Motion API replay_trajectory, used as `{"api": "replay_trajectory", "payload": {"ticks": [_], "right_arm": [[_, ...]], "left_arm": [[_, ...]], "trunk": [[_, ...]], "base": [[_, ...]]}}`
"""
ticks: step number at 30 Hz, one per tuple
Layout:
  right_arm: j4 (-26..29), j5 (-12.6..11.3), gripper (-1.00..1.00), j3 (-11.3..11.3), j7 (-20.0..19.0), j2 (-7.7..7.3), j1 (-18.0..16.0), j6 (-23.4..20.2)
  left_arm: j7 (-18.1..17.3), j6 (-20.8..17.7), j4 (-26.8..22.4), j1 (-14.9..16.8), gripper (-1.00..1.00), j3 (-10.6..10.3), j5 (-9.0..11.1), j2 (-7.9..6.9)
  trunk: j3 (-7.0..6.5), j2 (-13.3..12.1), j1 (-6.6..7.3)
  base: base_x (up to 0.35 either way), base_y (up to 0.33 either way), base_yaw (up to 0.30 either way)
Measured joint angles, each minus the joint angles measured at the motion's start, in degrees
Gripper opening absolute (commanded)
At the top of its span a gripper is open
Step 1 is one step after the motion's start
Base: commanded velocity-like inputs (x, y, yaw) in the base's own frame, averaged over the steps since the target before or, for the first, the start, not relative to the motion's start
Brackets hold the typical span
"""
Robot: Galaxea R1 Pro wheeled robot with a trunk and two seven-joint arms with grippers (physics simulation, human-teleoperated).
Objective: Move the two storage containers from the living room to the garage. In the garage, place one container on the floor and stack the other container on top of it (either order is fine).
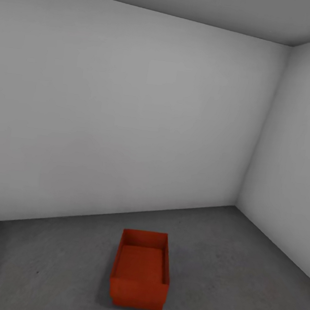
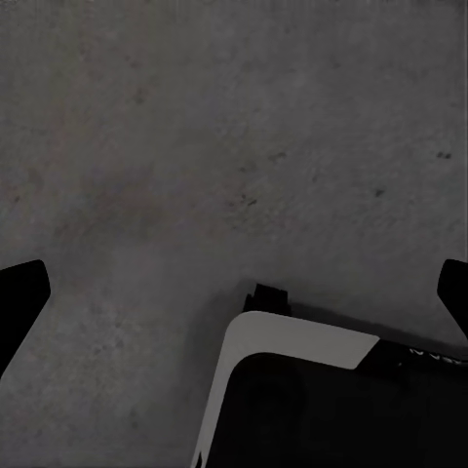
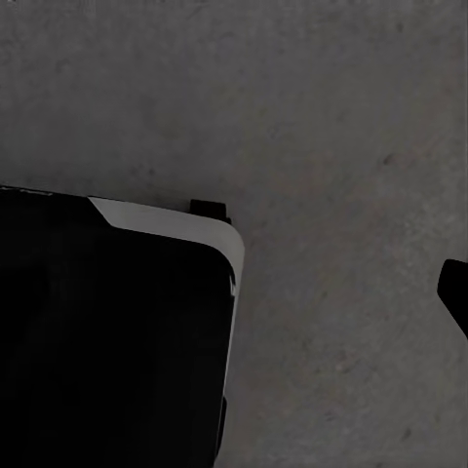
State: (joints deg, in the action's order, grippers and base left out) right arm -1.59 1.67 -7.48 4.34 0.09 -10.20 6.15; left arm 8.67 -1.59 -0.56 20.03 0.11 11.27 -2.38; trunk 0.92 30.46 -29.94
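Note:
One orange-red storage container (image 1: pixel 141 269) sits upright and lidless on the garage's dark grey concrete floor (image 1: pixel 240 251), low in the head view and a short way out from the white back wall. Nothing touches it. In the left wrist view my left gripper (image 2: pixel 234 292) hangs open over bare concrete, its dark fingertips (image 2: pixel 19 302) at the two side edges of the picture. My right gripper (image 3: pixel 239 292) also looks open, with one fingertip (image 3: pixel 454 292) at the frame's edge and the other lost against the black base.
Plain white-grey walls meet in a corner (image 1: pixel 238 203) at the back right, under a grey ceiling. My own black base with its white trim (image 2: pixel 292 336) (image 3: pixel 166 219) is below both wrists. Open concrete lies on either side of the container.

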Motion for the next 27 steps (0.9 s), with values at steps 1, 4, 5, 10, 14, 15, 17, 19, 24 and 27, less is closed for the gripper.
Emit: {"api": "replay_trajectory", "payload": {"ticks": [1,4,5,10,14,15,17,19,24,27], "right_arm": [[0.00,0.01,1.00,0.00,0.00,-0.01,0.00,0.00],[0.00,0.04,1.00,0.00,-0.01,0.04,-0.01,0.01],[0.00,0.02,1.00,0.00,0.00,0.03,-0.01,0.01],[0.00,0.00,1.00,0.00,-0.01,0.04,-0.03,-0.01],[0.00,-0.02,1.00,0.00,0.00,0.01,-0.03,-0.05],[0.00,-0.04,1.00,0.00,0.00,0.00,-0.03,-0.06],[0.00,-0.05,1.00,0.00,0.00,0.00,-0.03,-0.06],[0.00,-0.07,1.00,0.00,0.01,-0.01,-0.03,-0.11],[0.00,-0.08,1.00,0.00,0.01,-0.01,-0.03,-0.09],[0.00,-0.08,1.00,0.00,0.01,-0.01,-0.03,-0.09]], "left_arm": [[0.00,0.00,0.00,0.00,1.00,0.00,0.00,0.00],[0.00,0.00,0.00,0.00,1.00,0.00,0.00,0.00],[0.00,0.00,0.00,0.00,1.00,0.00,0.00,0.00],[0.00,0.00,0.00,0.01,1.00,0.00,0.00,0.00],[0.00,0.00,0.00,0.02,1.00,0.00,0.00,0.00],[0.00,0.00,0.00,0.02,1.00,0.00,0.00,0.00],[0.00,0.00,0.00,0.03,1.00,0.00,0.00,0.00],[0.00,0.00,0.00,0.02,1.00,0.00,0.00,0.00],[0.00,0.00,0.00,0.04,1.00,0.00,0.00,0.00],[0.00,0.00,0.00,0.02,1.00,0.00,0.00,0.00]], "trunk": [[-0.08,0.01,0.00],[-0.33,0.03,0.00],[-0.41,0.03,0.00],[-0.82,0.06,-0.01],[-1.19,0.06,-0.01],[-1.28,0.06,-0.01],[-1.46,0.06,-0.01],[-1.64,0.06,-0.01],[-2.09,0.06,-0.01],[-2.37,0.06,-0.01]], "base": [[0.000,0.000,0.000],[0.000,0.000,0.000],[0.000,0.000,0.000],[0.000,0.000,0.000],[0.000,0.000,0.000],[0.000,0.000,0.000],[0.000,0.000,0.000],[0.000,0.000,0.000],[0.000,0.000,0.000],[0.000,0.000,0.000]]}}
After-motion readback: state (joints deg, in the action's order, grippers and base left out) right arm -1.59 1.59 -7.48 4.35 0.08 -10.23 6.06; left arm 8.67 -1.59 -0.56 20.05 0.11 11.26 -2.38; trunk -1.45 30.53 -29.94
